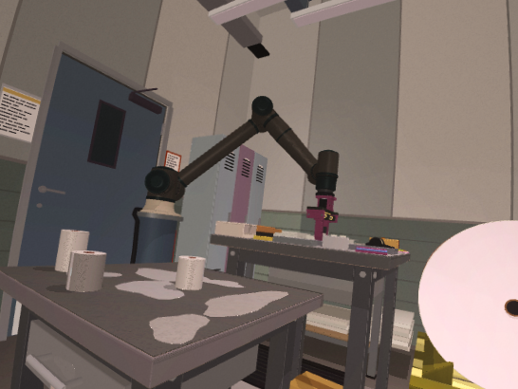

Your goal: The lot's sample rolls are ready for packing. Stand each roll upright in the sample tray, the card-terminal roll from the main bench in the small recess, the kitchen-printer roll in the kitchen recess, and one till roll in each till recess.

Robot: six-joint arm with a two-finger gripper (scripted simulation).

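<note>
On the far bench the grey sample tray (pixel 303 236) lies flat among other items, with a pale low block (pixel 336 242) at its right end. On the near table stand three white paper rolls: one at the back left (pixel 71 250), one in front of it (pixel 86 270) and a smaller one (pixel 190 272) further right. My magenta gripper (pixel 321 233) points straight down onto the far bench at the tray's right end. Its fingertips are hidden from this distance, and I cannot make out whether they are closed on anything.
A large white paper reel (pixel 474 303) fills the lower right foreground. The near table's edge (pixel 227 341) runs across the foreground. A cream box (pixel 235 228) and a dark puck (pixel 377 241) sit on the far bench; lockers (pixel 227 208) and a blue door (pixel 90 180) stand behind.
</note>
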